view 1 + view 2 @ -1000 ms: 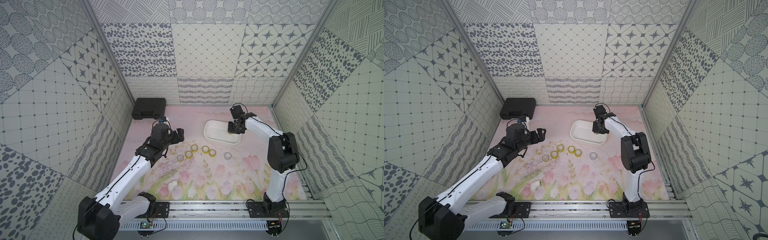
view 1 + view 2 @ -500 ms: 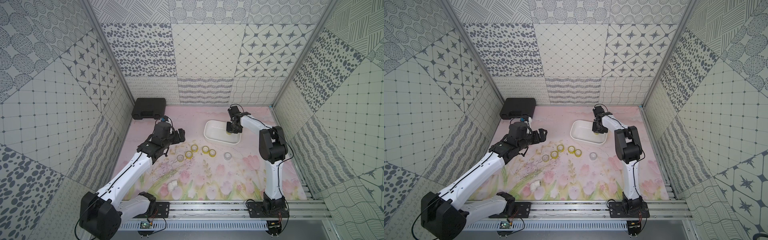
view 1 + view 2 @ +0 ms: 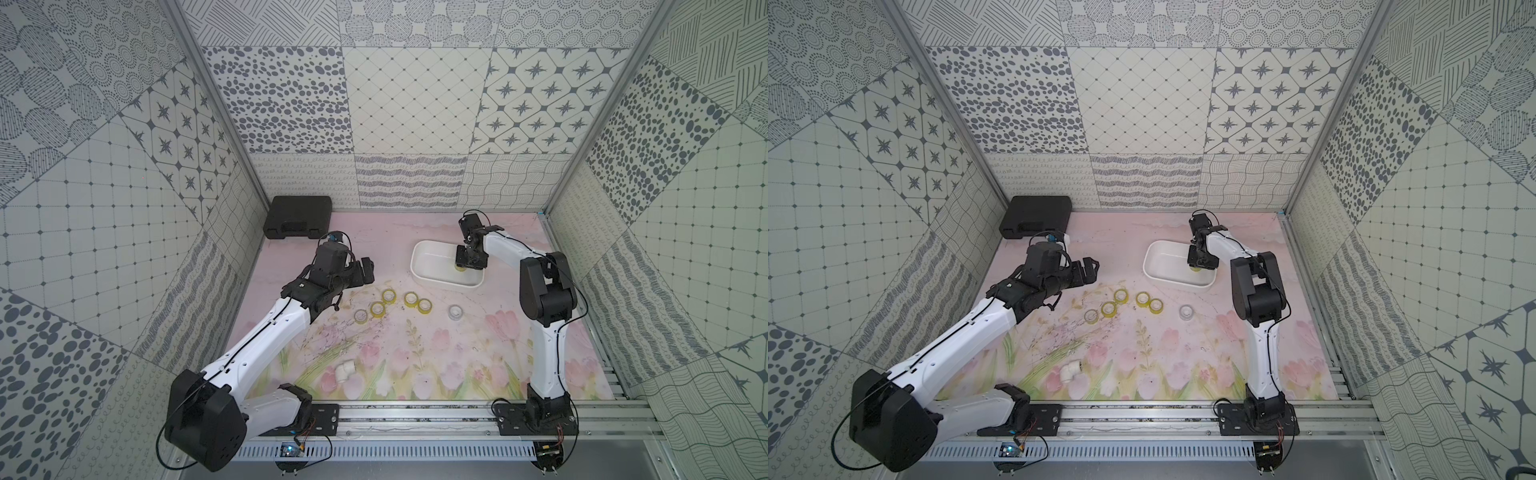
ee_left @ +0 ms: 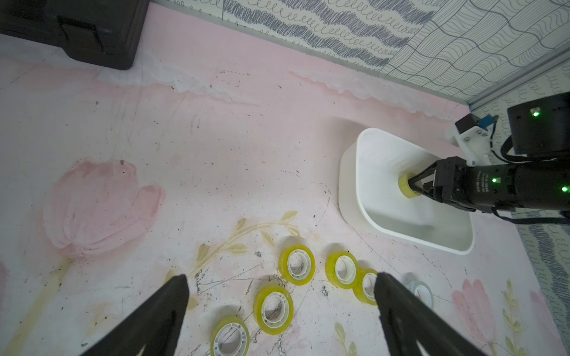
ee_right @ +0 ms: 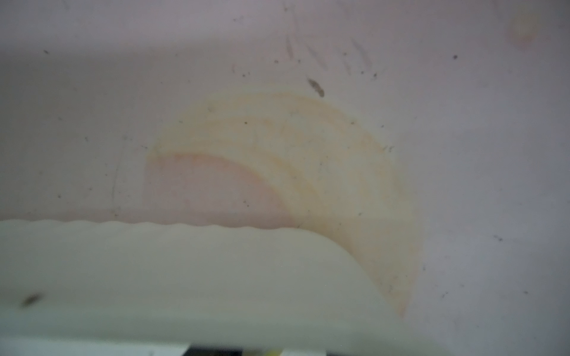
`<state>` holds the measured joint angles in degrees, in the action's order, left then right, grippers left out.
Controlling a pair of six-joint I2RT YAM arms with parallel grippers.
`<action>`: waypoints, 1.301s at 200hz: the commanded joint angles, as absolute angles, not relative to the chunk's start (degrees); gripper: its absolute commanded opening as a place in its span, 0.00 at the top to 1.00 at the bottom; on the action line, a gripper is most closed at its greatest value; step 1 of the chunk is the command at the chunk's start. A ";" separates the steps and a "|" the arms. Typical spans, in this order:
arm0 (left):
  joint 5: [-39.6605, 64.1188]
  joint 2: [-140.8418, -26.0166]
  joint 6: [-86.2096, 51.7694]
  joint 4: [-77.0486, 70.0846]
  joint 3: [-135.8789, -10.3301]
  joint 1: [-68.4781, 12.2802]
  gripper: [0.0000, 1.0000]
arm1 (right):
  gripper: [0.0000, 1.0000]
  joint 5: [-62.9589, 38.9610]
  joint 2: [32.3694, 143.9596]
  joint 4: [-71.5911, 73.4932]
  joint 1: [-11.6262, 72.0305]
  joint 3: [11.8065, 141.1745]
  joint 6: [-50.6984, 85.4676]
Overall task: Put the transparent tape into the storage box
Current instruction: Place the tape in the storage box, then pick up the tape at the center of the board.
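Far right, low inside the white shallow plastic storage box (image 4: 348, 172), your right gripper (image 4: 412, 185) flanks a yellowish clear tape roll (image 4: 403, 188) for release; grip unclear. Your left gripper (image 3: 367, 270) hangs wide open near six loose rolls (image 3: 388, 296).

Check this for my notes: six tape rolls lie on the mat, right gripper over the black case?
No: both top views show the right gripper over the white box, not the black case. Six tape rolls do lie on the mat.
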<state>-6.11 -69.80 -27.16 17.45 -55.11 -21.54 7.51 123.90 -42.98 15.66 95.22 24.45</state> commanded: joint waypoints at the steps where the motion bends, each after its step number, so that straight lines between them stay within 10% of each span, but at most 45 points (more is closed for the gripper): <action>1: -5.71 -70.90 -25.71 18.52 -55.78 -22.10 0.01 | 0.53 6.64 119.67 -41.92 15.55 94.78 25.05; 260: 0.29 -104.55 -25.59 15.55 -62.69 -24.86 0.23 | 0.55 6.11 97.03 -41.79 26.91 85.35 27.66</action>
